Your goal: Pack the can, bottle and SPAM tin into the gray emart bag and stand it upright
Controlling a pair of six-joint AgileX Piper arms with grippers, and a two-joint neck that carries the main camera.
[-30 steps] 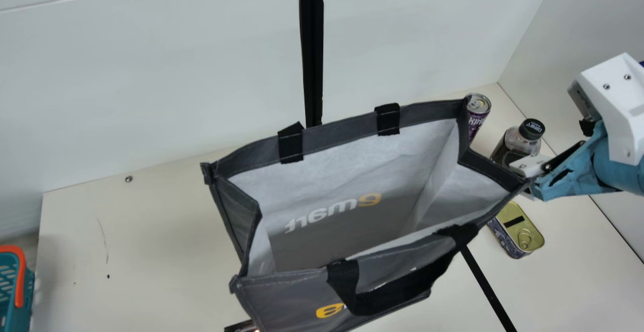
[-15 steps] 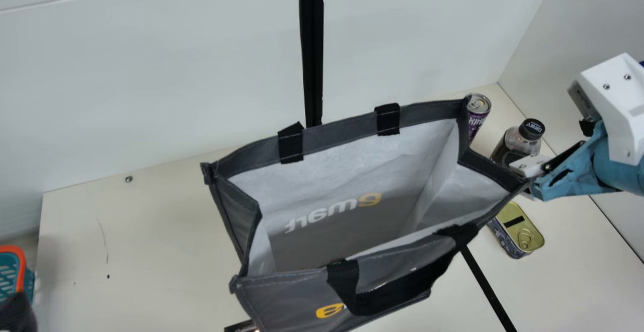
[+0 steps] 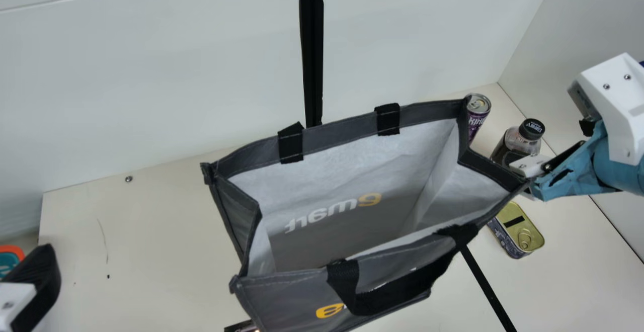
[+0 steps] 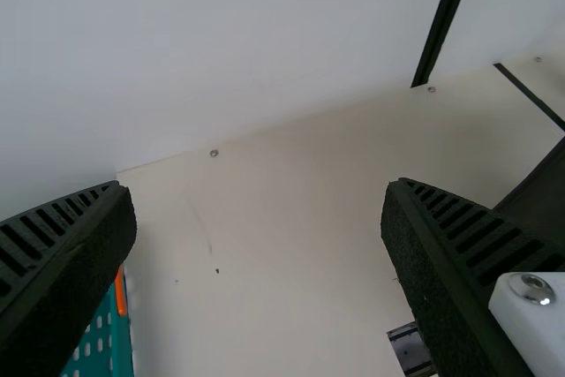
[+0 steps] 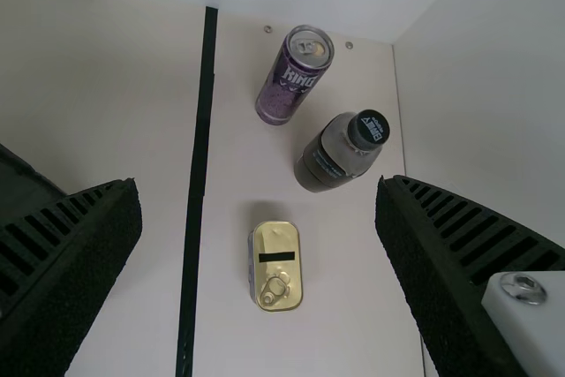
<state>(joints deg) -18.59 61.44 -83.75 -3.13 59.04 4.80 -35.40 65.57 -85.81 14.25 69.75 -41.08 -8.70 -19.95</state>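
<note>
Main view has the gray emart bag gaping upward, seemingly for loading, with can, bottle and SPAM tin beside it, probably staged within the right gripper's reach. Its fingers are spread, as are the left gripper's. Cream table meets pale walls.

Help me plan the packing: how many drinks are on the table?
2: the can, beyond the far right corner of the bag, and the bottle, right of the can. The bag may hide more.
</note>
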